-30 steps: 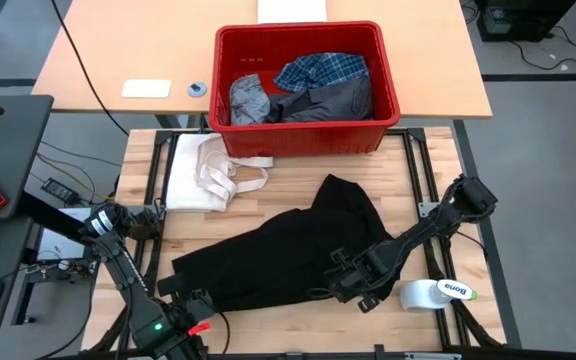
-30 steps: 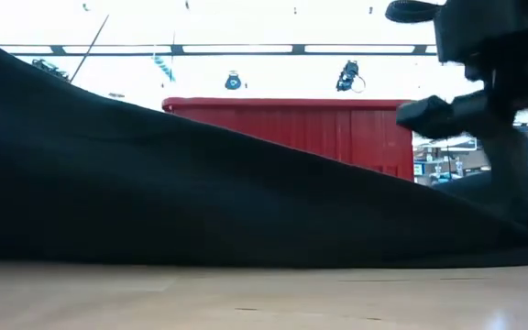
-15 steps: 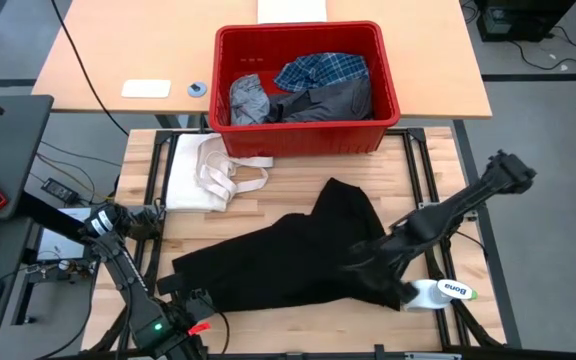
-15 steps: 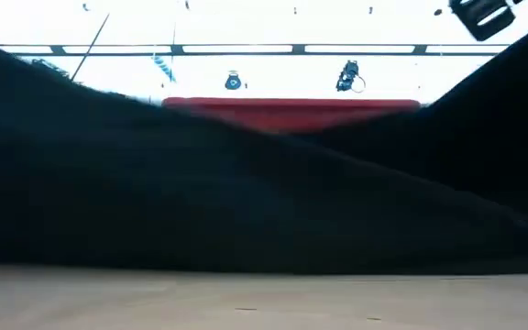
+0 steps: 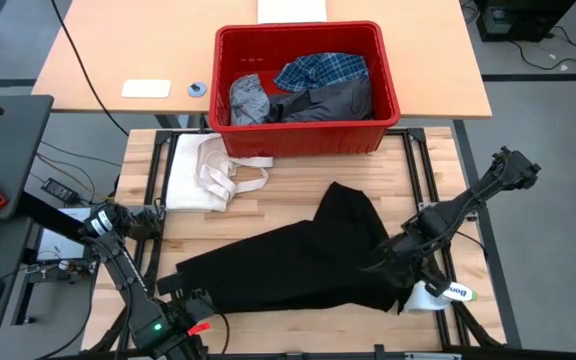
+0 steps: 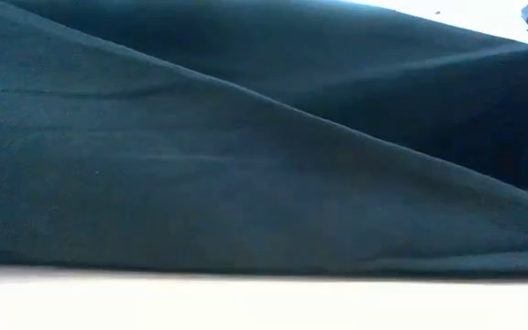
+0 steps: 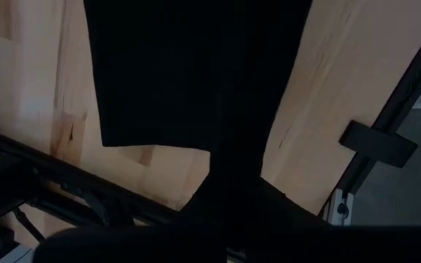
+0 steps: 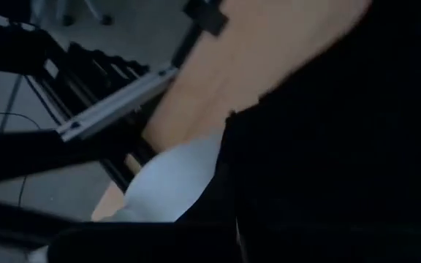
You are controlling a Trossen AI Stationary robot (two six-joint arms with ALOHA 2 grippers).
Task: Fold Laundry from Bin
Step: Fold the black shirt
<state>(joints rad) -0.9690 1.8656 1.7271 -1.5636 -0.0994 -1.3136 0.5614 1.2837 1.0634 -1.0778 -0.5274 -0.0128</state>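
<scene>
Black garment [image 5: 298, 262] lower center: right gripper [image 5: 400, 268] clamped on its edge (left gripper [image 5: 173, 287] closed too), so pull gently flat.

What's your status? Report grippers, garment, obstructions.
Right gripper shut on black garment, near table's right front. Left gripper shut at garment's left edge. White bottle beside right gripper. Remaining laundry in red bin.

Overhead, table-level, 2 wrist cams
</scene>
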